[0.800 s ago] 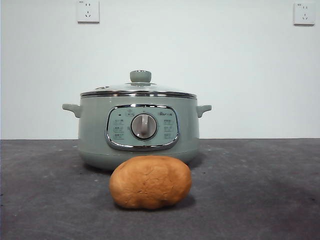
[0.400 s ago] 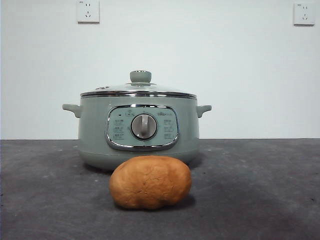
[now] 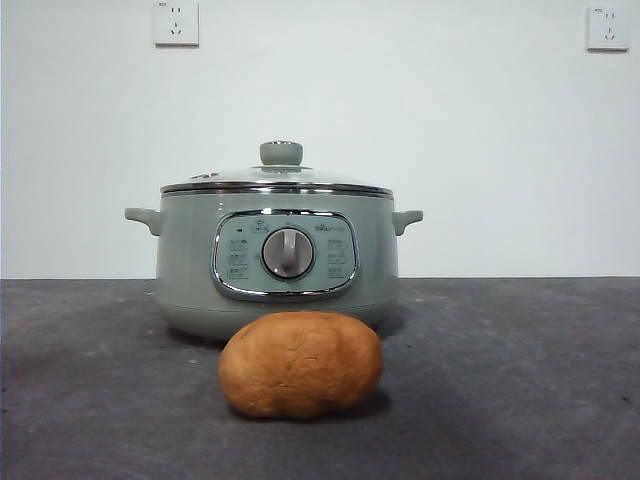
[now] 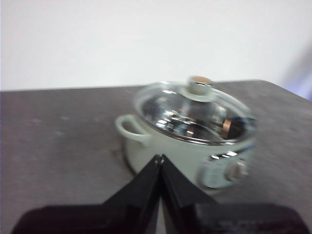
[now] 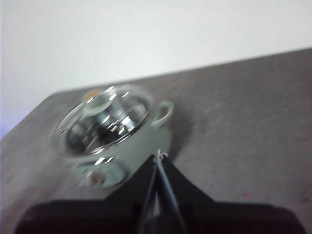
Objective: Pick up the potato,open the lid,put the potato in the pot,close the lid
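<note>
The tan-brown potato (image 3: 301,364) lies on the dark table in front of the pale green pot (image 3: 275,258). The glass lid (image 3: 277,181) with its green knob (image 3: 281,152) sits shut on the pot. The pot also shows in the left wrist view (image 4: 187,141) and in the right wrist view (image 5: 114,141), with the lid (image 4: 195,111) on it. My left gripper (image 4: 159,160) is shut and empty, held in the air short of the pot's handle side. My right gripper (image 5: 159,156) is shut and empty, in the air on the pot's other side. Neither shows in the front view.
The dark grey table (image 3: 520,380) runs to a white wall. Two wall sockets (image 3: 176,22) sit high on the wall. The pot's side handles (image 3: 143,217) stick out on both sides.
</note>
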Controlling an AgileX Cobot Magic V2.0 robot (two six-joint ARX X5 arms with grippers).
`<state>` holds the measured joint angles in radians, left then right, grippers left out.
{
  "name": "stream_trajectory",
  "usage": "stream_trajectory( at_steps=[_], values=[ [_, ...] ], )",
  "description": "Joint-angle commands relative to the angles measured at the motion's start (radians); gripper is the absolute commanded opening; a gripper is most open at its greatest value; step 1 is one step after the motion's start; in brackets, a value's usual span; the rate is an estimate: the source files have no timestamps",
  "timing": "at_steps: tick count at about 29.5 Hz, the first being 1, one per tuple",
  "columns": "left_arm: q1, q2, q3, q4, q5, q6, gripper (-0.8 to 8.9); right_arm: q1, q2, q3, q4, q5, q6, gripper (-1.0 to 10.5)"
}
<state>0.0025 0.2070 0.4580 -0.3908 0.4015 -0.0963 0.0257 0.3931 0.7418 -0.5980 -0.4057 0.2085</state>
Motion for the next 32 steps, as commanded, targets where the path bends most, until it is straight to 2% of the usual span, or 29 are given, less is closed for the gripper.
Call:
stream_trajectory(
  at_steps=[1,10,13,16,19,24,29,32],
  values=[
    [-0.003,0.035,0.03,-0.023,0.069,-0.009,-0.06,0.0,0.071,0.05,-0.039,-0.071,-0.051,-0.1],
    [-0.003,0.153,0.06,-0.057,0.272,-0.007,-0.04,0.017,0.301,0.19,-0.164,-0.26,-0.249,-0.1],
    [-0.003,0.209,0.064,-0.063,0.388,-0.004,-0.05,0.068,0.372,0.22,-0.198,-0.273,-0.303,-0.1],
    [-0.003,0.274,0.078,-0.071,0.449,-0.005,-0.06,0.153,0.439,0.245,-0.222,-0.259,-0.336,0.0],
    [-0.004,0.334,0.099,-0.093,0.474,-0.005,-0.06,0.264,0.507,0.261,-0.22,-0.174,-0.345,0.5],
    [-0.004,0.429,0.151,-0.162,0.472,0.002,-0.05,0.49,0.634,0.288,-0.214,0.051,-0.348,3.6],
    [-0.005,0.47,0.172,-0.201,0.478,0.039,-0.05,0.709,0.805,0.334,-0.21,0.229,-0.348,6.3],
    [-0.005,0.469,0.172,-0.226,0.477,0.094,-0.05,0.817,0.941,0.378,-0.208,0.319,-0.393,6.4]
  ],
)
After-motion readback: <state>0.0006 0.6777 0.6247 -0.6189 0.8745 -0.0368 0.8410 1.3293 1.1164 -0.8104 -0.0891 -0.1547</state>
